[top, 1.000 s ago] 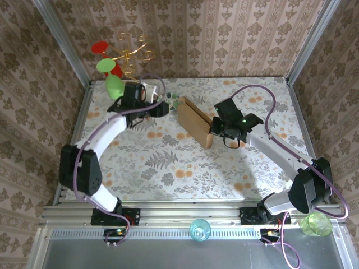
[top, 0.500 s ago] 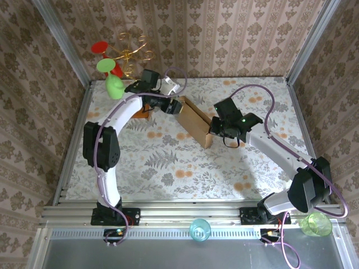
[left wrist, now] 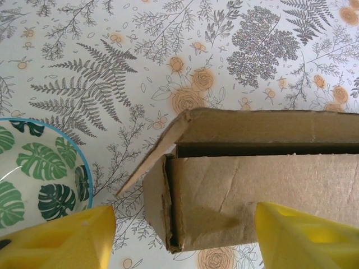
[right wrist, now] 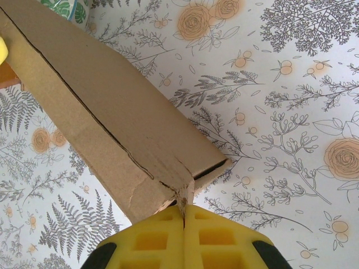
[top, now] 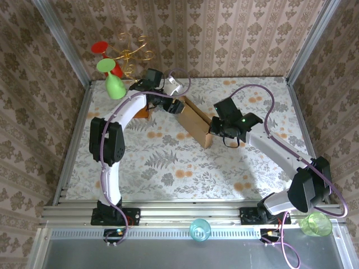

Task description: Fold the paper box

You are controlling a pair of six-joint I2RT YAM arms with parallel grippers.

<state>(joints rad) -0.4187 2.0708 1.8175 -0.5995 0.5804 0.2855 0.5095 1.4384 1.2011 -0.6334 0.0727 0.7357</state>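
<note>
From above, my left arm has swung in from the far-left part of the desk over the last second, and my left end effector now sits at the far-left end of the paper box. The box lies slanted across the far middle of the desk and has not shifted. My right end effector has stayed clamped on its near-right end throughout. In the left wrist view, my left end effector is spread wide, wider than a moment ago, with one yellow finger on each side of the box's end. That end shows a side flap standing loose and a dark gap under the top panel, and I grip nothing. The leaf-patterned bowl sits just left of that end, close to my left finger. In the right wrist view, my right end effector is closed tight on a thin fold of cardboard at the box's corner, where the board is creased and slightly torn. I judge the right is anchoring the box while the left lines up to press the loose flap shut, so the fold is not yet finished.
</note>
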